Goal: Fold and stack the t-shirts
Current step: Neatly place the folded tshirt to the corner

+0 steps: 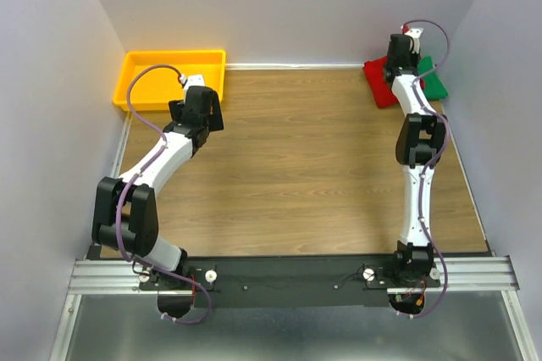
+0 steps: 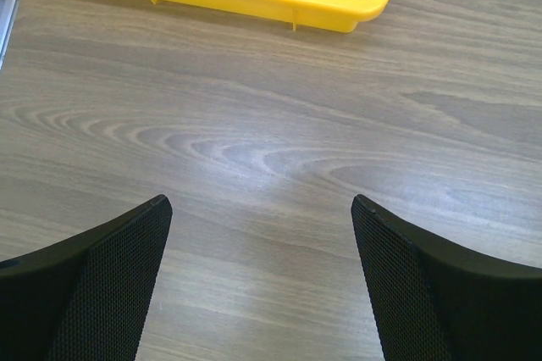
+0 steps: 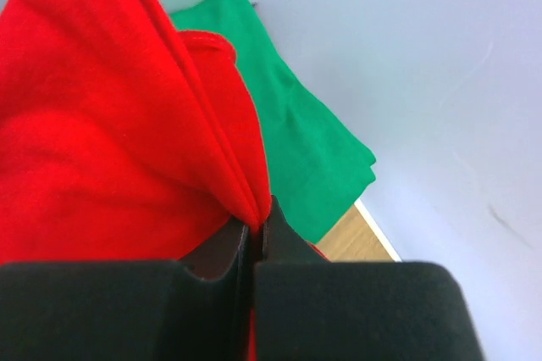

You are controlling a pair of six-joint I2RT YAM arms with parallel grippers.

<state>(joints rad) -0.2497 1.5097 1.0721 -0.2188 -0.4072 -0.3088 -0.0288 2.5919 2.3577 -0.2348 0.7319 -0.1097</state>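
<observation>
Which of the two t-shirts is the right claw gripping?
The red t-shirt: a fold of it is pinched in the right claw, while the green t-shirt lies ungripped behind it.

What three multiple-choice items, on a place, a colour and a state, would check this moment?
1. Where on the wooden table is the yellow plastic tray? A far left corner; B far right corner; C near edge.
2. What colour cloth does the right gripper pinch? A green; B yellow; C red.
3. The left gripper is: A shut on cloth; B open, empty; C shut on the tray.
Key: A, at the top view's upper left; C, the red cloth t-shirt runs into closed jaws; B, jaws apart over bare wood.
</observation>
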